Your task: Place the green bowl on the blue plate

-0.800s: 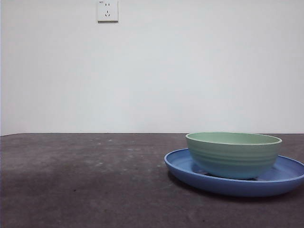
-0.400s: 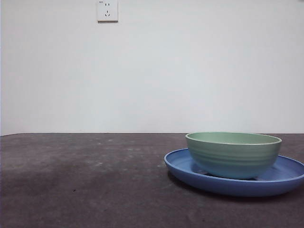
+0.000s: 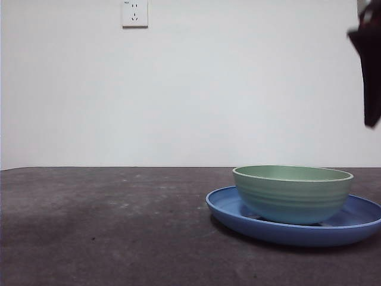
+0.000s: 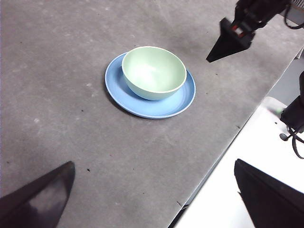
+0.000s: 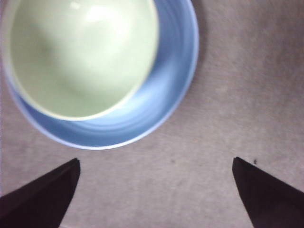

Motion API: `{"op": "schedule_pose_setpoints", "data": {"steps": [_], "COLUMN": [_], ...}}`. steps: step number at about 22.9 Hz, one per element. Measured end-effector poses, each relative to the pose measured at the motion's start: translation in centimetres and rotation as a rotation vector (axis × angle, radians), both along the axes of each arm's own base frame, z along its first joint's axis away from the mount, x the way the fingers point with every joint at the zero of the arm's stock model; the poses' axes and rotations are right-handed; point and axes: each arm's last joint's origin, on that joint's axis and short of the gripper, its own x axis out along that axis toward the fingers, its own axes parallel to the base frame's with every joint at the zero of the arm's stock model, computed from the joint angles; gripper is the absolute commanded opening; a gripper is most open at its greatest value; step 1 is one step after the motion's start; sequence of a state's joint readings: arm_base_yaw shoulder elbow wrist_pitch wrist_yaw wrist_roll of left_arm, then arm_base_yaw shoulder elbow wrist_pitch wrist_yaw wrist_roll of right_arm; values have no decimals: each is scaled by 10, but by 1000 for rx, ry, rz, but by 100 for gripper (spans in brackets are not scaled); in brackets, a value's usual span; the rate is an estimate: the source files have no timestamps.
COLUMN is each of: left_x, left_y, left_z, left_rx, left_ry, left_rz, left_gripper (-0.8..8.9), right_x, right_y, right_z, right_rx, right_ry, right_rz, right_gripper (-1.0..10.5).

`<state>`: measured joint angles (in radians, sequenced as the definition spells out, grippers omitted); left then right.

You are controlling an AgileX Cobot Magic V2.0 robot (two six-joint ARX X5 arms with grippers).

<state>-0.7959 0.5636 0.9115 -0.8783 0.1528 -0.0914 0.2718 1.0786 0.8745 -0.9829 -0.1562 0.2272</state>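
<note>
The green bowl stands upright inside the blue plate at the right of the dark table, and nothing holds it. The right wrist view looks straight down on the bowl and the plate. My right gripper is open and empty, high above the table beside the plate. It shows as a dark tip at the top right in the front view. My left gripper is open, high and well away from the bowl and the plate. That same view shows the right gripper.
A wall socket sits on the white wall behind. The table's edge runs near the plate, with a white surface and cables beyond it.
A dark gripper tip has come into the front view at the top right. The bowl and the plate have not moved.
</note>
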Motion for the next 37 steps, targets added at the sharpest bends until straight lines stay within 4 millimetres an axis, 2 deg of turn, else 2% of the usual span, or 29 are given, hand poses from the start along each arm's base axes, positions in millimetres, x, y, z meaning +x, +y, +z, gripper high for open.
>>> {"op": "schedule_pose_setpoints", "data": {"steps": [10, 15, 19, 22, 25, 30, 33, 37], "left_x": [0, 0, 0, 0, 0, 1, 1, 1], "left_y": [0, 0, 0, 0, 0, -1, -1, -1], "left_z": [0, 0, 0, 0, 0, 1, 2, 2], "left_rx": [0, 0, 0, 0, -1, -12, -13, -14], "left_ry": [-1, -1, -1, -1, -2, -13, -14, -15], "left_rz": [0, 0, 0, 0, 0, -1, 0, -1], "left_gripper": [577, 577, 577, 577, 577, 577, 577, 577], "right_x": [39, 61, 76, 81, 85, 91, 93, 93], "right_y": [-30, -29, -27, -27, -26, -25, -24, -24], "right_z": [-30, -49, -68, -77, -77, -89, -90, -90], "right_rx": [-15, 66, 84, 102, 136, 161, 188, 191], "right_ry": [87, 86, 107, 126, 99, 127, 117, 115], "right_rz": [-67, -23, -11, -8, 3, 9, 18, 18], "right_gripper": [485, 472, 389, 286, 219, 202, 69, 13]}}
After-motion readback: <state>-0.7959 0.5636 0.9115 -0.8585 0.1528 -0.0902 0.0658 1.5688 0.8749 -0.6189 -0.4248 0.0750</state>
